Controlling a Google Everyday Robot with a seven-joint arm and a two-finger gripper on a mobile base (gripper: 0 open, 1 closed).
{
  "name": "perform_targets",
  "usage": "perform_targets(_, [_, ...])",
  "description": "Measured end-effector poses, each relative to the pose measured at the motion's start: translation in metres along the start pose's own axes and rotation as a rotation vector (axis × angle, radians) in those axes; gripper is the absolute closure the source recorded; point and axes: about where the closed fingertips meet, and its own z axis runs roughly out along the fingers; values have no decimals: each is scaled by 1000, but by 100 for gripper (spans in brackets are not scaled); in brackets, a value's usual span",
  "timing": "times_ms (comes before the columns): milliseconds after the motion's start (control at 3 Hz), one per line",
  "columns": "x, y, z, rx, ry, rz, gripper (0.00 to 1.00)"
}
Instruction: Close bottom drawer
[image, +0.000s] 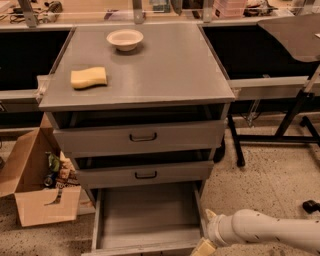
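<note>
bottom drawer (147, 210) is pulled way out at the foot of the cabinet, sitting level under the two other fronts. it's grey all over, with a flat bare tray floor, thin side walls and a slim front panel right at the frame's bottom edge. gripper (207, 235) is at its front right corner.
</note>
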Motion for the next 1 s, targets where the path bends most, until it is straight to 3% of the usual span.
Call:
perform_targets(333, [24, 0, 30, 11, -7, 4, 0])
perform_targets(667, [68, 6, 74, 10, -27, -16, 0])
perform_targets(1000, [106, 14, 113, 0, -76, -43, 26])
